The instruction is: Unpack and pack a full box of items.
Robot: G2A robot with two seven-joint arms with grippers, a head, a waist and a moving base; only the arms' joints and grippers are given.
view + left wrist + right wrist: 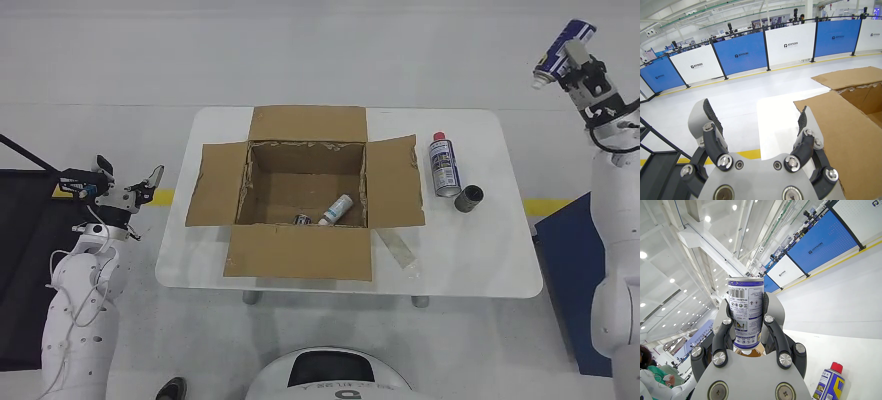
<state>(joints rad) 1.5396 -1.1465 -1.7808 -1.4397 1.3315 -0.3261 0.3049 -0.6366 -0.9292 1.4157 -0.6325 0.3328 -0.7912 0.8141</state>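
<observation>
Your right end effector (745, 302) pinches a blue-and-white metal spray can (745, 317), held beyond the white surface's (470, 250) far right corner. Your left end effector (755, 111) hangs spread off its left edge; the open brown cardboard box (300, 252) sits mid-surface.

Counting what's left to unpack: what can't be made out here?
Top view: the dark item in the box is too small to identify.
Left wrist view: the box's inside is mostly cut off by the frame edge.
Right wrist view: the right claw partly hides the held can at its cap end; the frame edge cuts off the red-capped spray can.
</observation>
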